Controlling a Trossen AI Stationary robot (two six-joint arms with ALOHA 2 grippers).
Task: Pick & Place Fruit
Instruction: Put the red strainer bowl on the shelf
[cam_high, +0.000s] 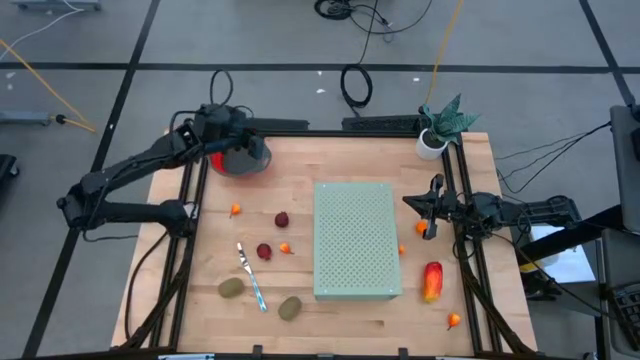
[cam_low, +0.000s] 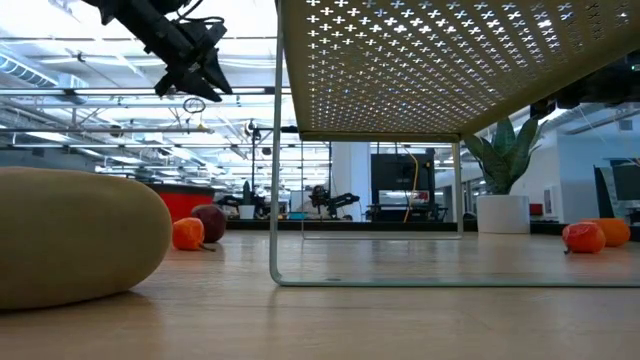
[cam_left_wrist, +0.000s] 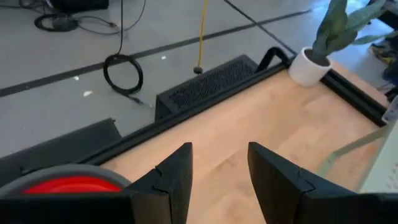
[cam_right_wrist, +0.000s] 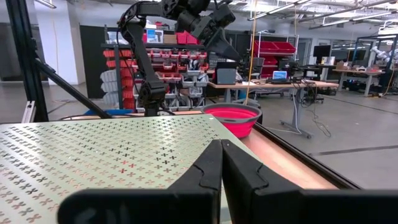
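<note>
Wooden table (cam_high: 340, 320) carrying a perforated green rack (cam_high: 355, 240) at centre. Left gripper (cam_high: 243, 152), fingers parted and empty, hangs over the red bowl (cam_high: 233, 163) at the far left corner; right gripper (cam_high: 412, 201), fingers closed on nothing, sits at the right edge. Fruit: red-orange piece (cam_high: 432, 280) near the right edge; brown-green ovals (cam_high: 231, 288) along the near edge.
</note>
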